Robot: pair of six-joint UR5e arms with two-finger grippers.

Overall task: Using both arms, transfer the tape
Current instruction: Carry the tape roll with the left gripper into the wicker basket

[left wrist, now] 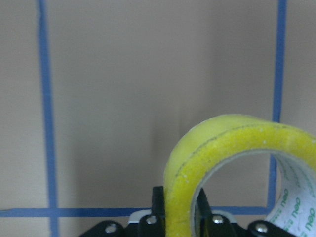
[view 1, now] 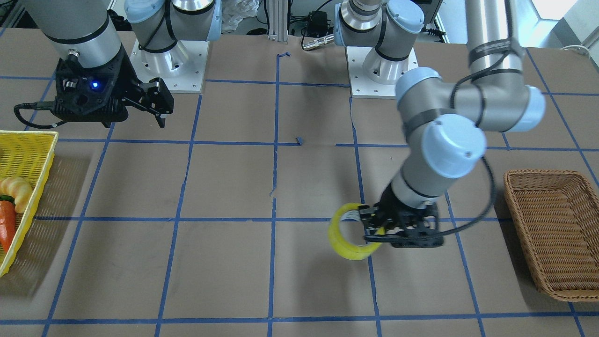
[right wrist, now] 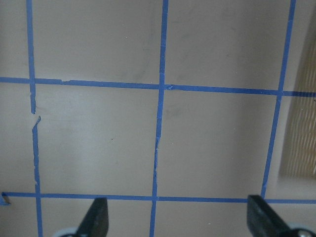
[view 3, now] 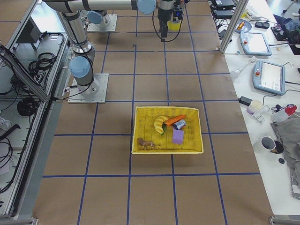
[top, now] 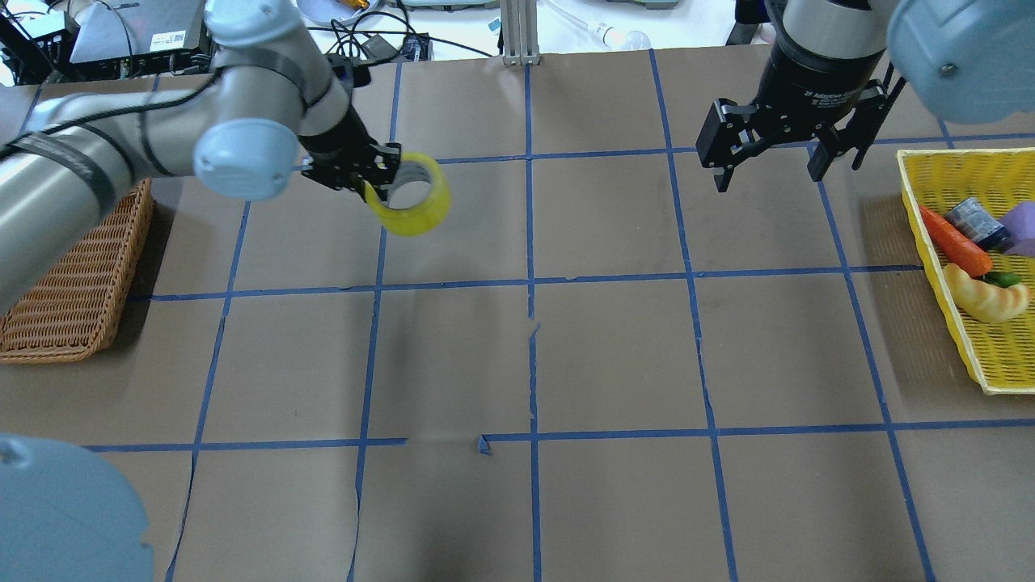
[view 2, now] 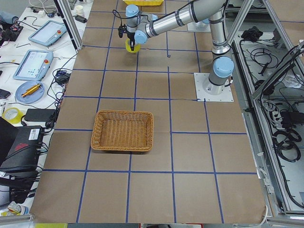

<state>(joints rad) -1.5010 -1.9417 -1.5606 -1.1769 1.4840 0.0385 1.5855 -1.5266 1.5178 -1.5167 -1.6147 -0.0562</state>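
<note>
The yellow tape is a translucent ring with a white core. My left gripper is shut on its wall and holds it above the table, left of the centre line. It also shows in the front view in the same gripper, and close up in the left wrist view, clamped between the two fingers. My right gripper is open and empty, hanging above the table to the right, near the yellow basket. In the right wrist view its fingertips stand wide apart over bare paper.
A brown wicker basket sits at the left edge, under my left arm. A yellow basket at the right edge holds a carrot, a croissant and other toys. Blue tape lines form a grid on the brown paper.
</note>
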